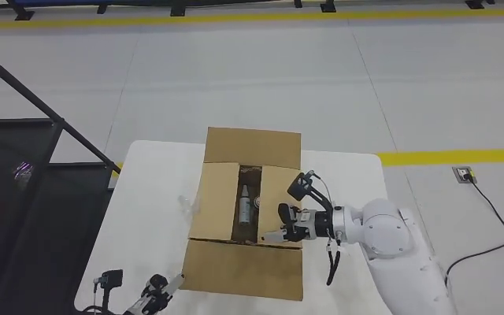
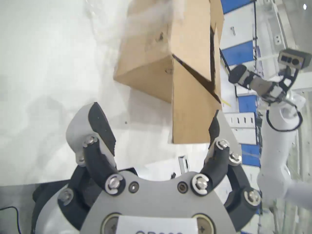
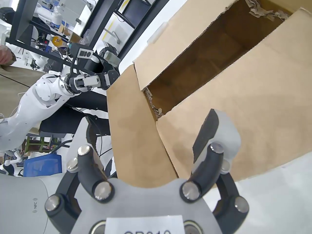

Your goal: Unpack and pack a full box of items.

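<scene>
A brown cardboard box (image 1: 216,201) stands mid-table with its front and back flaps spread outward and its side flaps folded inward. Through the gap between the flaps I see a light labelled bottle (image 1: 246,203) lying inside. My right gripper (image 1: 282,222) hovers over the box's right flap, open; in the right wrist view the gripper (image 3: 151,147) straddles a flap corner of the box (image 3: 243,103), one fingertip (image 3: 207,132) over the cardboard, the other beside it. My left gripper (image 1: 161,290) is low at the table's front left, open and holding nothing. In its own view this gripper (image 2: 158,127) faces the box (image 2: 151,49).
A small clear plastic item (image 1: 187,206) lies on the white table (image 1: 150,236) left of the box, also visible as a clear item (image 2: 91,1) past the left gripper. A black metal rack (image 1: 31,197) stands left of the table.
</scene>
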